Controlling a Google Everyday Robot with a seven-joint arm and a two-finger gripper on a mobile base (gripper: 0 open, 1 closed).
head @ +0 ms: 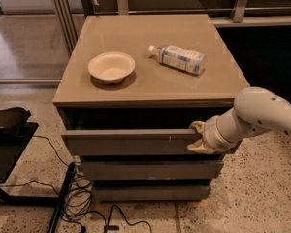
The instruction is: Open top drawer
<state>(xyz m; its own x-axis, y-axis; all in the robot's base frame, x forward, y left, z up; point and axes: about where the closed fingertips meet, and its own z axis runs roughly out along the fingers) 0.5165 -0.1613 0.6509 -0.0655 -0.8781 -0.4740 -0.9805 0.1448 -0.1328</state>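
The top drawer [131,142] sits just under the tabletop [150,89], its front standing slightly forward. The claw [198,138] is clamped on the front's right end, one finger over the top edge and one beneath, likely because there is no handle. The white arm [262,113] reaches in from the right, sloping down and leftward. A paper bowl [111,67] and a water bottle [178,58] lying on its side rest above.

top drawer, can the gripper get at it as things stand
Probably yes: the gripper sits at the right end of the top drawer, fingers seemingly clamped over its front panel, nothing in between.
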